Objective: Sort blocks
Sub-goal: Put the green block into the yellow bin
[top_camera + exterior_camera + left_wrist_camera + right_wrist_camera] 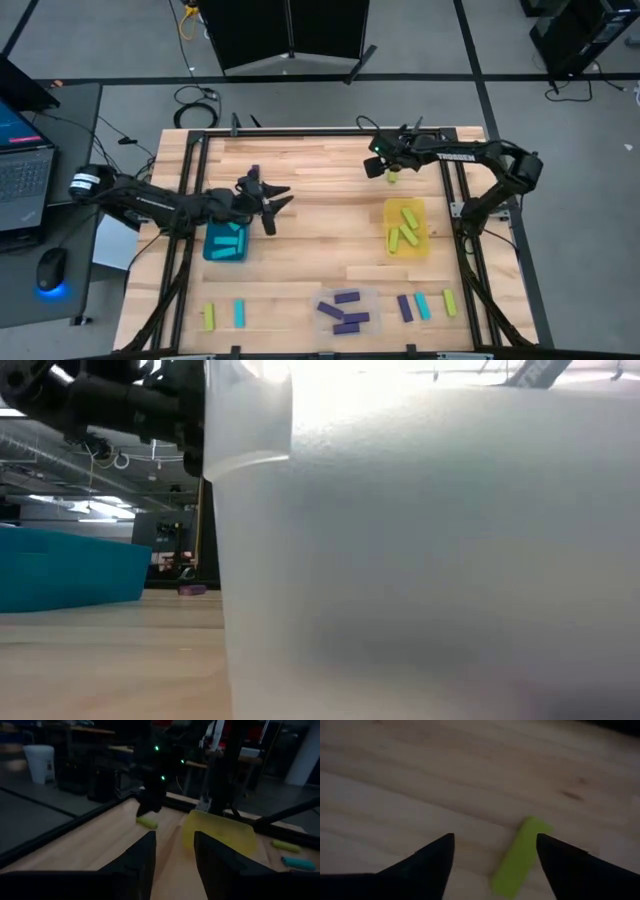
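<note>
My right gripper (386, 170) is open near the table's far edge, pointing down over a single yellow-green block (393, 179). In the right wrist view that block (520, 857) lies flat on the wood between the open fingertips (495, 840), nearer one finger, with no touch showing. My left gripper (272, 201) is open and holds nothing, just past the far right corner of the teal bin (228, 242), which has cyan blocks in it. Its wrist view (174, 855) looks across at the right gripper (152, 795) and the block (146, 822).
The yellow bin (407, 227) holds yellow-green blocks; the clear bin (348, 310) holds purple ones and fills most of the low view (430, 560). Loose blocks lie near the near edge: yellow-green (209, 316), cyan (240, 313), purple (404, 307), cyan (423, 305), yellow-green (449, 302).
</note>
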